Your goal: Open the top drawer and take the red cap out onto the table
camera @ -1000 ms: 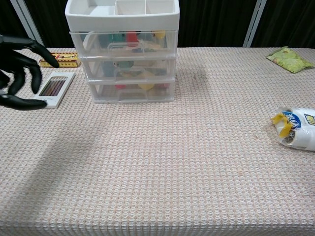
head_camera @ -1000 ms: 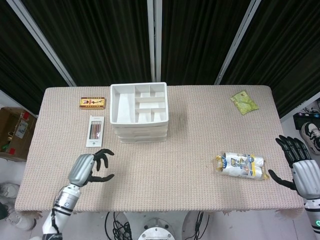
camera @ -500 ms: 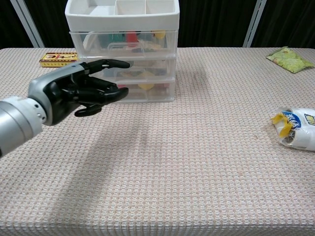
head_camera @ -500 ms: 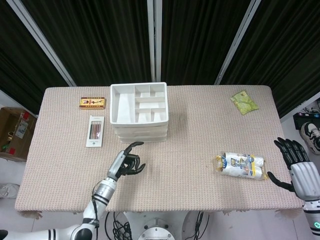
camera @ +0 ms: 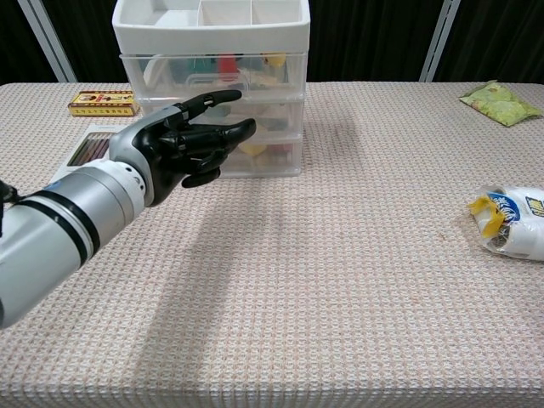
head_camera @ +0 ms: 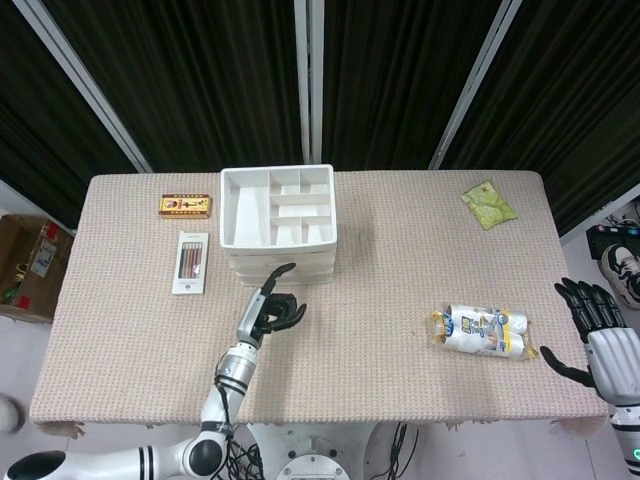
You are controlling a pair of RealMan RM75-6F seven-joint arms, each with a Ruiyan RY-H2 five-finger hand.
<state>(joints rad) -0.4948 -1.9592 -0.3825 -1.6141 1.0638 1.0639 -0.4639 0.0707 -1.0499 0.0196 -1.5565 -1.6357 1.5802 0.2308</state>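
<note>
A white three-drawer unit (head_camera: 277, 228) (camera: 212, 85) stands at the back middle of the table, all drawers pushed in. Through the clear front of the top drawer (camera: 212, 70) a red item (camera: 228, 63) shows among other small things. My left hand (head_camera: 271, 308) (camera: 189, 143) hovers just in front of the drawers, empty, with its fingers stretched toward the unit and not touching it. My right hand (head_camera: 592, 328) hangs open past the table's right edge, beside a wrapped packet (head_camera: 482, 329) (camera: 512, 222).
A pencil box (head_camera: 190, 262) and a yellow-red box (head_camera: 186, 205) (camera: 103, 102) lie left of the drawers. A green packet (head_camera: 488, 204) (camera: 495, 101) sits at the back right. The unit's top is an open divided tray (head_camera: 276, 205).
My left hand has swept from the table's front left to just in front of the drawers, its fingers now pointing at them. The right hand has barely shifted.
</note>
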